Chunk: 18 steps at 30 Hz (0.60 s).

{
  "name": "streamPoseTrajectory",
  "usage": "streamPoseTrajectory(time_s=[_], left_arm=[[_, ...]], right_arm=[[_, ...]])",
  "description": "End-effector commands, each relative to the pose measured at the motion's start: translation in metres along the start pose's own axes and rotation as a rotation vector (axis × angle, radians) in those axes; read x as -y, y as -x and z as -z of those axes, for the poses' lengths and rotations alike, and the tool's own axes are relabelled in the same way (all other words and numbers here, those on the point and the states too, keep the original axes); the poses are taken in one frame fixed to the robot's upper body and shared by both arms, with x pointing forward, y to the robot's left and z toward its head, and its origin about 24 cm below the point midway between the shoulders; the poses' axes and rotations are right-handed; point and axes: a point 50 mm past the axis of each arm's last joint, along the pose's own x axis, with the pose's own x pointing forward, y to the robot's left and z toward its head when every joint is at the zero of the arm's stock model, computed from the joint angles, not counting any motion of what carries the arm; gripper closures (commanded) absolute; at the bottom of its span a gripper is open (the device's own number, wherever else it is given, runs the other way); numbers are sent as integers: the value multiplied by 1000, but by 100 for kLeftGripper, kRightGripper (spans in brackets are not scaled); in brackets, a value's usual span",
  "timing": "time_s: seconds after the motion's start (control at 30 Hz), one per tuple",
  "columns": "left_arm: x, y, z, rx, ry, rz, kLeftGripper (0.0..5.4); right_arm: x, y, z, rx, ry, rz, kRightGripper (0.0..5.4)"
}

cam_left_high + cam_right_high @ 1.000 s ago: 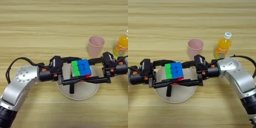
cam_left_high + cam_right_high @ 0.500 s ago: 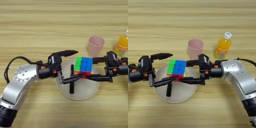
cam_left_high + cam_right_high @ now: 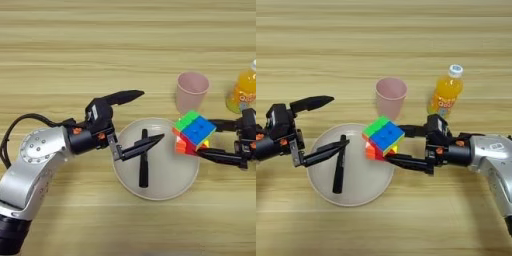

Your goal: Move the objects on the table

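The multicoloured puzzle cube (image 3: 383,136) hangs tilted over the right rim of the round cream plate (image 3: 363,182). My right gripper (image 3: 390,145) is shut on it, one finger behind and one in front. My left gripper (image 3: 152,114) stands open over the plate's left half, apart from the cube, its front finger (image 3: 142,146) crossing above the black pen (image 3: 144,167) that lies in the plate. Behind the plate the pale pink cup (image 3: 391,95) stands upright, and the orange-juice bottle (image 3: 446,92) with its white cap stands to the right of it.
The wooden table (image 3: 381,40) fills the view. Cup and bottle stand close behind my right gripper's arm (image 3: 481,155). The left arm's grey forearm (image 3: 35,160) lies along the front left.
My left gripper has opened and let go of the cube. The right gripper has carried the cube rightward from the plate's middle to its right rim, tilting it.
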Motion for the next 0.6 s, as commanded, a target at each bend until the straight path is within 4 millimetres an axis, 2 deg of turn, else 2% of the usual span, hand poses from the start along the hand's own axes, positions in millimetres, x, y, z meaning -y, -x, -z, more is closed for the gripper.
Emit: streamPoseTrajectory(time_s=[0.03,0.4,0.6], left_arm=[[0,3,-1,11,-5,-22,0],[-2,7,2,10,-6,-55,0],[-4,11,4,18,-6,-89,0]], right_arm=[[1,10,3,-14,7,48,207],[8,30,20,-27,-27,179,207],[14,44,36,-52,-55,280,207]])
